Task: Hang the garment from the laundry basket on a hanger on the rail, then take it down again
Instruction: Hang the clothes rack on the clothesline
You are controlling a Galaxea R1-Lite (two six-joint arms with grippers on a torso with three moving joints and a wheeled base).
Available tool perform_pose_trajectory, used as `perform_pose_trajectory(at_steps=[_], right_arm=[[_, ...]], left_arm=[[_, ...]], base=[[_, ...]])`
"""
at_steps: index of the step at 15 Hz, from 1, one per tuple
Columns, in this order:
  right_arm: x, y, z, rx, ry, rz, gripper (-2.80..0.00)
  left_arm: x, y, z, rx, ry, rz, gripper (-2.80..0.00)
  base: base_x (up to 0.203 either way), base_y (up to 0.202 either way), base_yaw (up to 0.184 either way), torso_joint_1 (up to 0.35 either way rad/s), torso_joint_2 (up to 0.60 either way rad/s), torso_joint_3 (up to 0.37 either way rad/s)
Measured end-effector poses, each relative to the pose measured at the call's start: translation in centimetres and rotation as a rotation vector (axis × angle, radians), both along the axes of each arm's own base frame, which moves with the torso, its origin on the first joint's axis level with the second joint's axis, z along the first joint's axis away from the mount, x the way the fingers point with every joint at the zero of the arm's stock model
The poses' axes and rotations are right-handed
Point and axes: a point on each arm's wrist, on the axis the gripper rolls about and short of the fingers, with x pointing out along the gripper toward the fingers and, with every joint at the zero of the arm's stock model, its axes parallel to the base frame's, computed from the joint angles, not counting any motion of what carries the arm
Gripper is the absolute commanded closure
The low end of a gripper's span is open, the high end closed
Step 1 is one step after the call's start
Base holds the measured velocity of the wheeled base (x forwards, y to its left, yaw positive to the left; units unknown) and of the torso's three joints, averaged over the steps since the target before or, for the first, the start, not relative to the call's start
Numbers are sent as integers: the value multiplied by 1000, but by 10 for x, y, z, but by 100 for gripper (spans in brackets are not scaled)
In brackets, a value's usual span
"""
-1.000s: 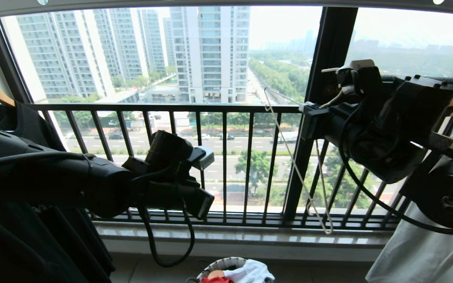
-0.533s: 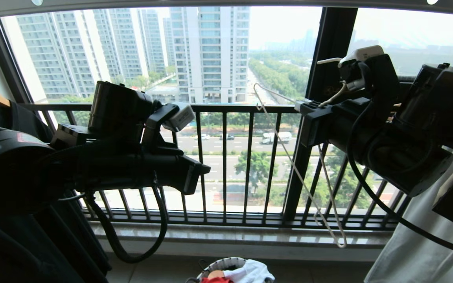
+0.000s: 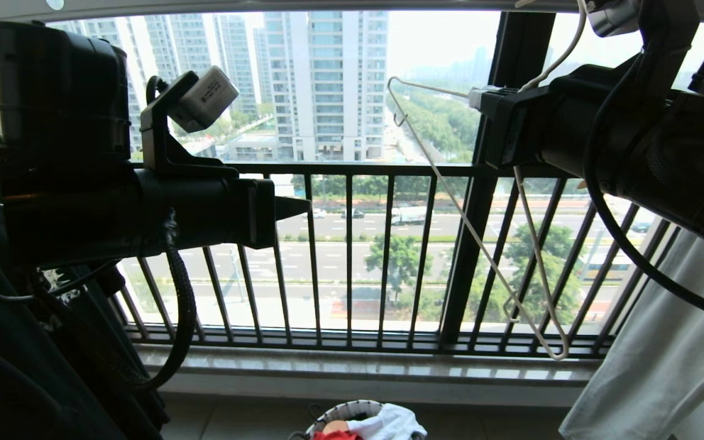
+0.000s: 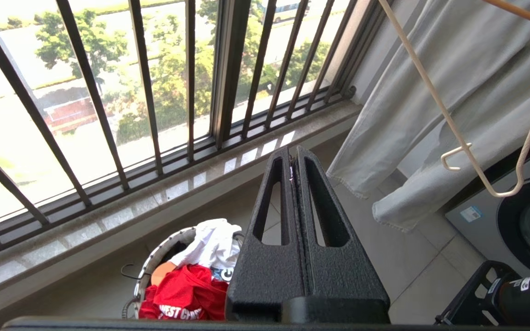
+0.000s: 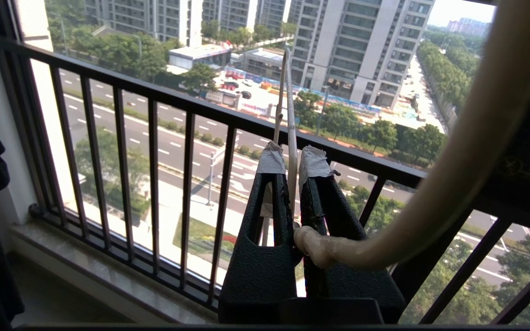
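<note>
The right claw (image 5: pixel 291 158), in the upper right of the head view, is clamped on the thin cream-white wire hanger (image 3: pixel 480 241). One shoulder end of the hanger points to upper left, and its long axis slants down toward the lower right. The left claw (image 4: pixel 294 158) is closed and empty at centre left. The red printed T-shirt (image 4: pixel 180 299) lies in the small round white-rimmed basket (image 4: pixel 154 262) at the bottom centre.

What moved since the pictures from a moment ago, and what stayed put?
Both arms went up. The right gripper, shut on the hanger, lifted it higher. The left gripper, shut and empty, rose too. The garment stayed in the laundry basket.
</note>
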Motion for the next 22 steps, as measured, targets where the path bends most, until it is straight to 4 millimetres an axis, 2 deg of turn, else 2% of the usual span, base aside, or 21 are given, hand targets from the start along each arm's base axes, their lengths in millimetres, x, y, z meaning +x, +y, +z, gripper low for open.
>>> perform_pose_trajectory(at_steps=[5, 13, 18, 22], right_arm=[[8, 7, 16, -20, -13, -34, 0], [23, 20, 25, -32, -50, -49, 0], [35, 28, 22, -38, -43, -52, 0], [48, 26, 16, -46, -32, -80, 0]], left_arm=[[-18, 11, 25, -122, -83, 12, 0], [-23, 15, 29, -132, -100, 16, 0], [-30, 20, 34, -150, -116, 19, 0], [-34, 22, 36, -156, -126, 18, 0]], base=[[0, 0, 0, 0, 0, 0], [0, 0, 0, 0, 0, 0], [0, 0, 0, 0, 0, 0], [0, 0, 0, 0, 0, 0]])
